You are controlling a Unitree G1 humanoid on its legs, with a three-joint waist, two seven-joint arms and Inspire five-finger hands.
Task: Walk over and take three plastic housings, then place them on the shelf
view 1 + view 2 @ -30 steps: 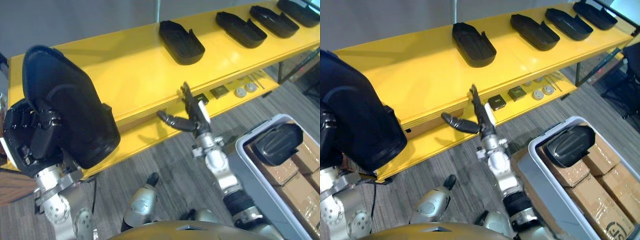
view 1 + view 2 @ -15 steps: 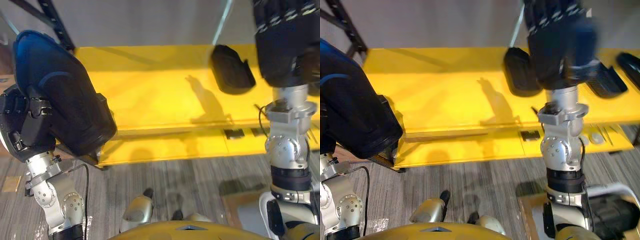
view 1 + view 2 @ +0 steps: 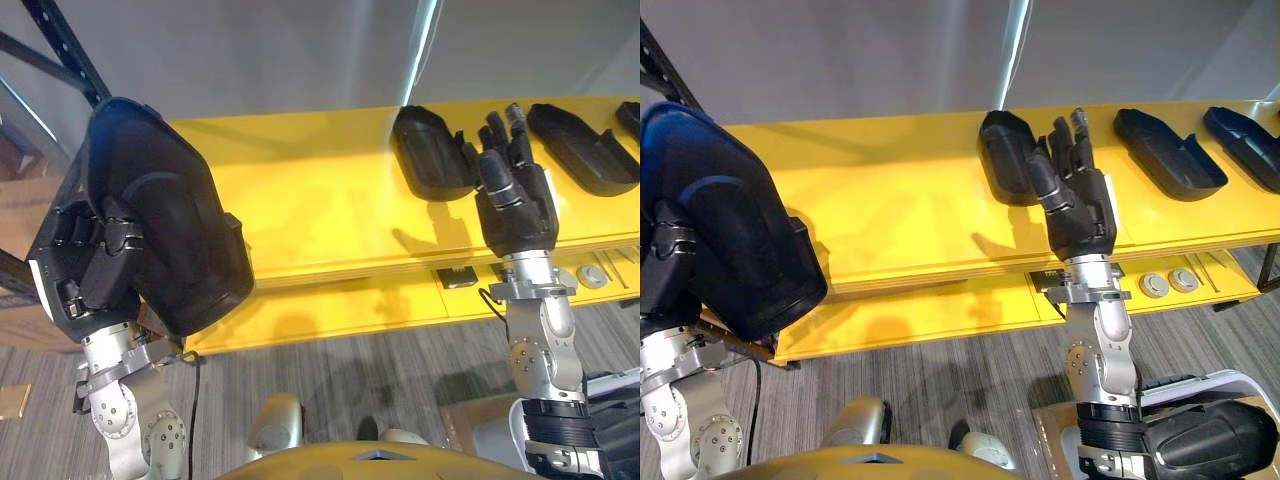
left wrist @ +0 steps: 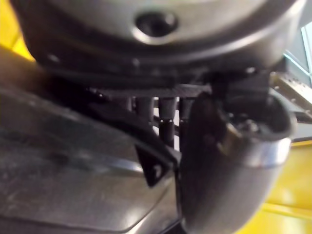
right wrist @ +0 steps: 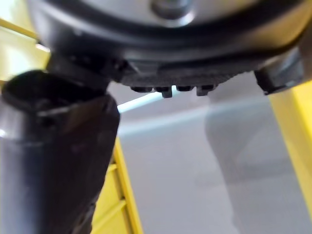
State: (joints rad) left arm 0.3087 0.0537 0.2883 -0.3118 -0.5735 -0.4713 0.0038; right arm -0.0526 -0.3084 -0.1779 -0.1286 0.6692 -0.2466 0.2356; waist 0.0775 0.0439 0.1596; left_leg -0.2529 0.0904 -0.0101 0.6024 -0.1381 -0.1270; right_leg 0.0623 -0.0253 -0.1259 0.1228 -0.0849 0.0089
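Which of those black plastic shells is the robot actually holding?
The big housing on its left, clutched in the left hand before the yellow shelf; other housings lie flat on that shelf.

**Place:** light-industrial workshop or parts store.

**Evidence:**
- Long yellow shelf (image 3: 320, 200), with a dark perforated racking upright (image 3: 60, 45) at its left end.
- Identical black plastic housings (image 3: 1168, 150) in a row along the shelf top, toward its right end.
- Lower tier near the right end, holding small round discs (image 3: 1170, 283) and a dark square part (image 3: 457, 277).
- White bin (image 3: 1200, 382) with a further housing (image 3: 1212, 440) inside.
- Grey wood-look floor (image 3: 330, 380).
- Plain grey wall (image 3: 250, 50) behind.
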